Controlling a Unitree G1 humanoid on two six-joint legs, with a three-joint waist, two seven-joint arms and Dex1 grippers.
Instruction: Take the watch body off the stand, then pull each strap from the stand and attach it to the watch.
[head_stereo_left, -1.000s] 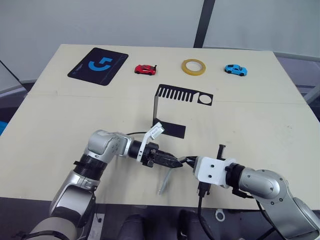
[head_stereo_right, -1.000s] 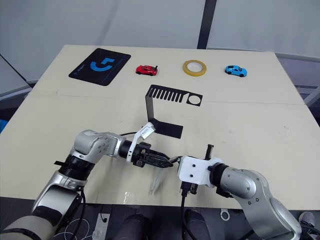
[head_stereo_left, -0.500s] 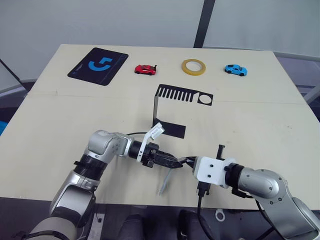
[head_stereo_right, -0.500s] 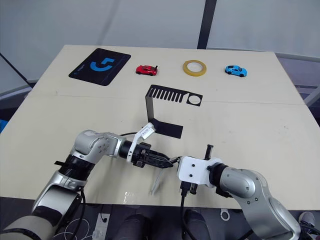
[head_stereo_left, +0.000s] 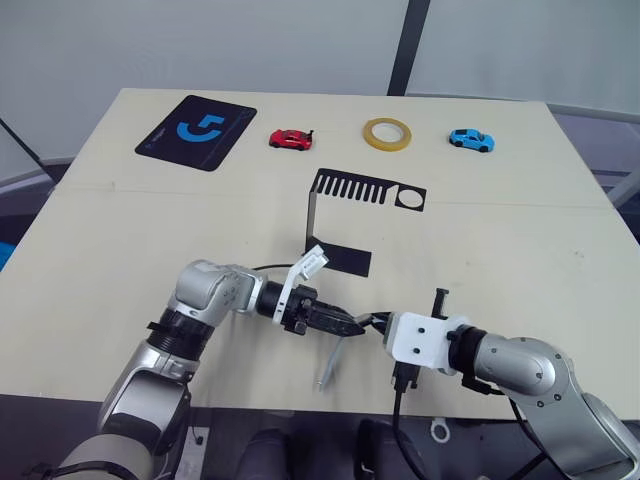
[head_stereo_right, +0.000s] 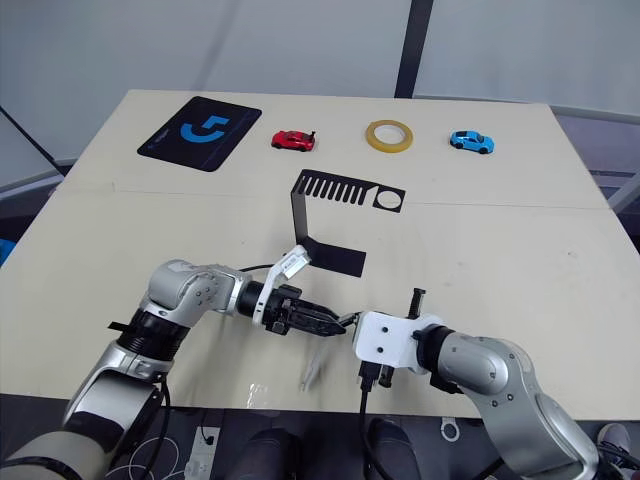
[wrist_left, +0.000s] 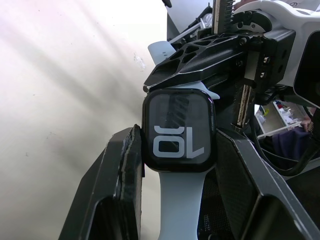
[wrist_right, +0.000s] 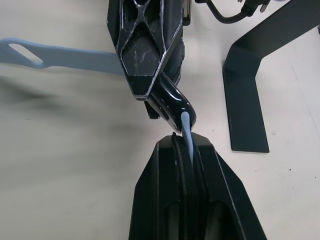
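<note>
The black watch body (wrist_left: 179, 132), white digits on its screen, sits clamped between the fingers of my left gripper (head_stereo_left: 346, 325), which is shut on it. One pale blue-grey strap (head_stereo_left: 330, 362) hangs from the watch toward the table's front edge; its holed end (wrist_right: 50, 55) hangs above the table in the right wrist view. My right gripper (wrist_right: 186, 143) is shut on the second strap (wrist_right: 185, 129), whose free end meets the edge of the watch body (wrist_right: 172, 102). The two grippers meet tip to tip near the front edge. The black stand (head_stereo_left: 365, 190) stands behind them.
At the back of the table lie a black mouse pad (head_stereo_left: 196, 132), a red toy car (head_stereo_left: 290, 139), a roll of yellow tape (head_stereo_left: 388, 133) and a blue toy car (head_stereo_left: 471, 139). The stand's flat foot (wrist_right: 245, 100) lies close beside the grippers.
</note>
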